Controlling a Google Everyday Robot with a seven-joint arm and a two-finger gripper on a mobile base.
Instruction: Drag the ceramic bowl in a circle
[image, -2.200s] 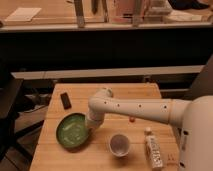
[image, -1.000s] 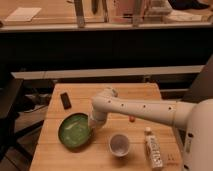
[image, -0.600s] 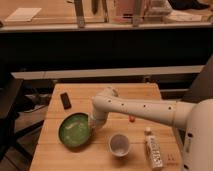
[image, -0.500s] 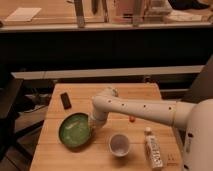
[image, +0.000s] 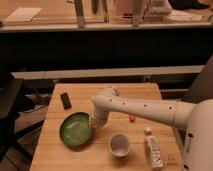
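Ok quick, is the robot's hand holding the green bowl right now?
Gripper: down at the right rim of the ceramic bowl; open or closed cannot be told.

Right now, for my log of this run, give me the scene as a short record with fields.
bowl: ceramic bowl, upright, front left of the wooden table
claw: claw at the bowl's right rim
cup: white cup, right of the bowl, nearer the front, apart from it
bottle: bottle, right of the cup
behind bowl: small dark object
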